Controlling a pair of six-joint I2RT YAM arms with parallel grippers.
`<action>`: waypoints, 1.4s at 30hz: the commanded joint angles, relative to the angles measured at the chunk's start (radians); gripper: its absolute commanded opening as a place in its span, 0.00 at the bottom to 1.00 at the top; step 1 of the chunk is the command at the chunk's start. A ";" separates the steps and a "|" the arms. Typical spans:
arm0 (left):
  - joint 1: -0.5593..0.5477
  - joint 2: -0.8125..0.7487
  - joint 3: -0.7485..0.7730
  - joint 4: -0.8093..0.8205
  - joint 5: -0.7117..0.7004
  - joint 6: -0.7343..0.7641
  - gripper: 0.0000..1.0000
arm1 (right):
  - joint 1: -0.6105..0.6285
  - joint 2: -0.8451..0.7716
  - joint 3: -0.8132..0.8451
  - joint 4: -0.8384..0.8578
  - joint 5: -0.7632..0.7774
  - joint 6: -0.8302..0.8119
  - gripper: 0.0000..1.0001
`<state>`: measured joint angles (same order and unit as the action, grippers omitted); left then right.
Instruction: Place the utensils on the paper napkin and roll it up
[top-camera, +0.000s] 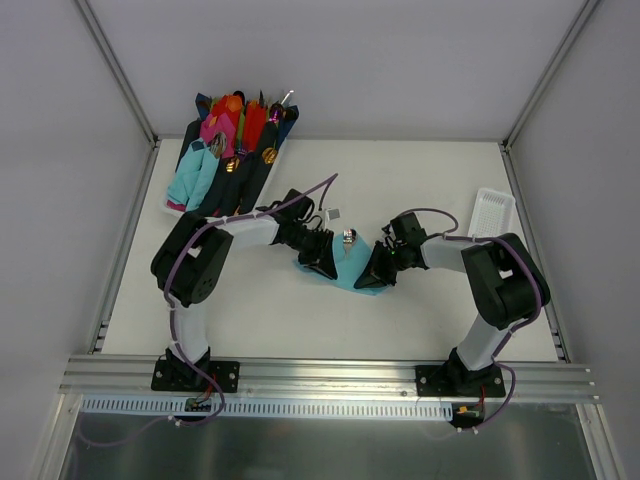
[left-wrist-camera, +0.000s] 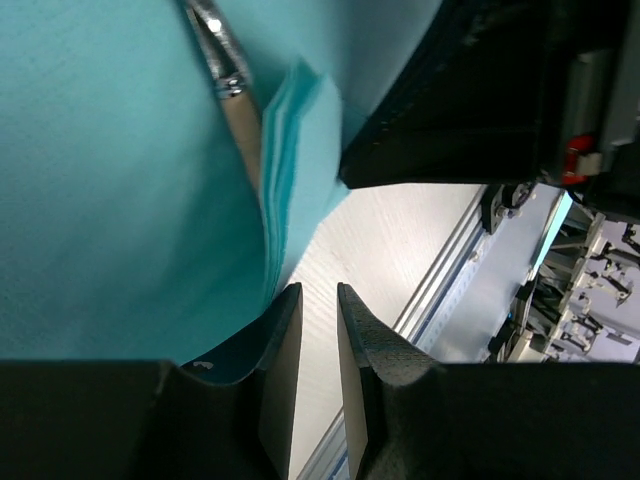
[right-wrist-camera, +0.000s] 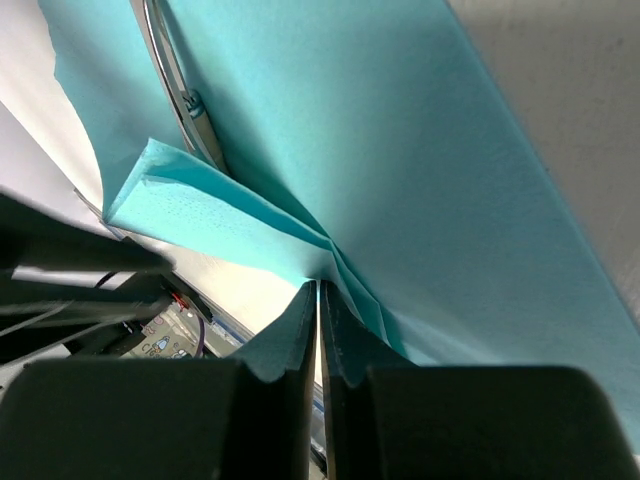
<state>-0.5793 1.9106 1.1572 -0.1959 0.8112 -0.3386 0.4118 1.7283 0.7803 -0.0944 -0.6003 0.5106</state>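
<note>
Paper napkin (right-wrist-camera: 420, 150), fold tight between closed right jaws, edge just beside narrowly parted, empty left jaws.

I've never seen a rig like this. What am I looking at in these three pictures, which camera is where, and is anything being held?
Two robot arms are bolted at the near edge of a white table. The wide picture looks down from above. The other two pictures come from a camera on each wrist, looking along its fingers. In the middle lies a teal paper napkin with silver utensils on it. The right gripper is shut, pinching a fold of the napkin. The left gripper is slightly open at the napkin's edge, holding nothing. At the back left, a tray holds coloured napkin bundles. A white basket sits at the right.
</note>
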 joint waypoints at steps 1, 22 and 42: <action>-0.001 0.033 0.032 -0.004 0.010 -0.031 0.21 | -0.005 0.017 0.020 -0.050 0.025 -0.034 0.07; 0.055 0.134 0.048 -0.074 -0.101 -0.002 0.18 | -0.025 0.014 0.025 -0.097 0.019 -0.087 0.06; 0.055 0.148 0.053 -0.105 -0.136 -0.007 0.04 | 0.018 -0.088 0.080 -0.137 -0.061 -0.135 0.13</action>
<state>-0.5282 2.0293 1.2034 -0.2596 0.7464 -0.3561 0.4004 1.6787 0.8307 -0.2390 -0.6289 0.3653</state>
